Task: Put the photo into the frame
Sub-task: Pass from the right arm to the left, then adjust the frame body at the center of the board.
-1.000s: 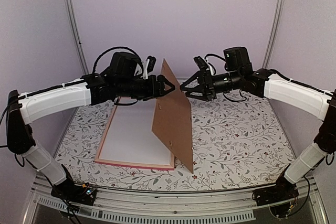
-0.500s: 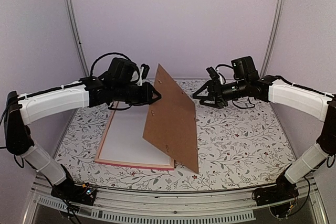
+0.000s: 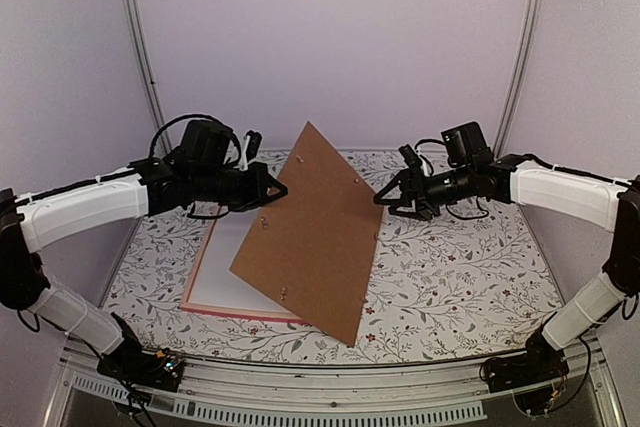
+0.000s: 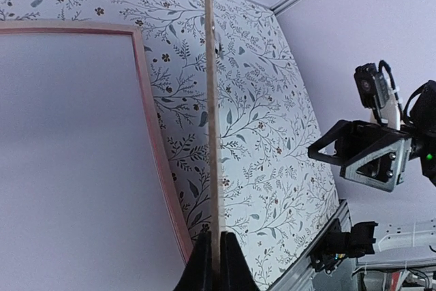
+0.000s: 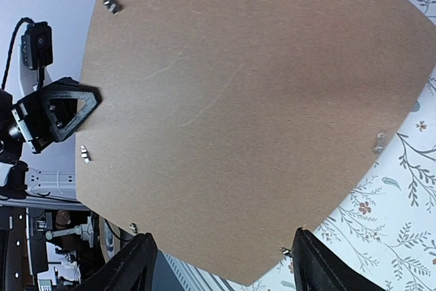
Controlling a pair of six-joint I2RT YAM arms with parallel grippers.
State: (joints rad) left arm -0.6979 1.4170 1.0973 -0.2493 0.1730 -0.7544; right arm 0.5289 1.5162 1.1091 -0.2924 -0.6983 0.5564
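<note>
Board (image 3: 310, 237) leans tilted above the flat frame (image 3: 225, 312) in the top view; left gripper (image 3: 275, 190) pinches its left edge, right gripper (image 3: 385, 197) gapes beside its right edge. Left wrist: board edge-on, frame left of it. Right wrist: spread fingers (image 5: 136, 267) face the board.

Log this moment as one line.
left gripper: shut on backing board | right gripper: open, facing backing board | frame: flat on table
</note>
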